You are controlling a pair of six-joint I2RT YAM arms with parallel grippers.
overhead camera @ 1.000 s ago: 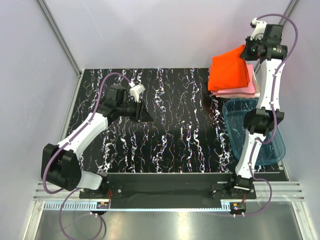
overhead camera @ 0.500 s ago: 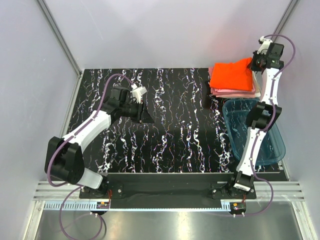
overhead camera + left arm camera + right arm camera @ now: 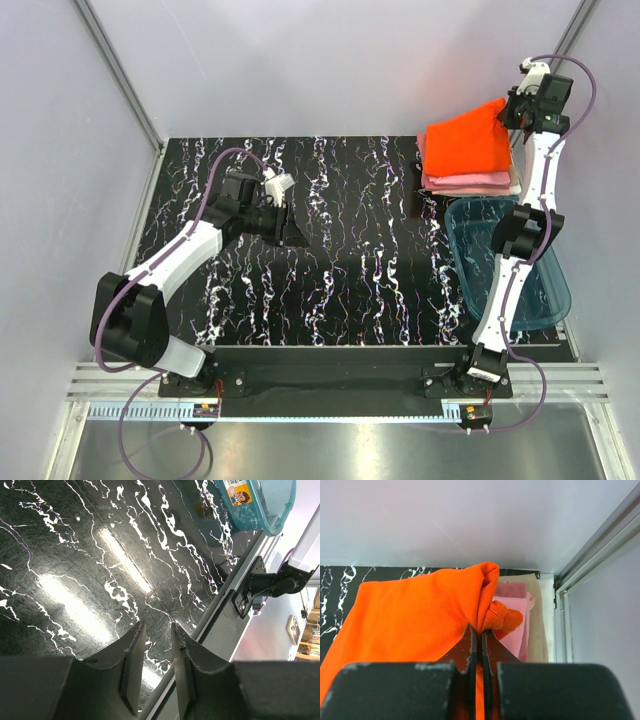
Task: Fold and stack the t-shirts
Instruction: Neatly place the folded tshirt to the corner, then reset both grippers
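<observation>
The folded orange-red t-shirt [image 3: 464, 144] lies on top of the stack of pink folded t-shirts [image 3: 470, 183] at the far right corner of the table. My right gripper [image 3: 508, 108] is shut on the orange-red t-shirt's far right corner [image 3: 490, 617] and holds that corner raised a little over the stack; the pink shirts [image 3: 512, 607] show beneath it. My left gripper [image 3: 293, 230] hangs over the bare left-middle of the table, its jaws [image 3: 157, 630] a little apart with nothing between them.
A translucent teal tub [image 3: 505, 265] stands at the right edge, just in front of the stack, also in the left wrist view [image 3: 255, 505]. The black marbled table [image 3: 350, 250] is walled at the back and both sides. A metal rail runs along the near edge [image 3: 220, 615].
My right gripper has carried the orange-red t-shirt back toward the far right corner and set it down onto the pink stack, then lifted its corner slightly. The left arm came down a little.
</observation>
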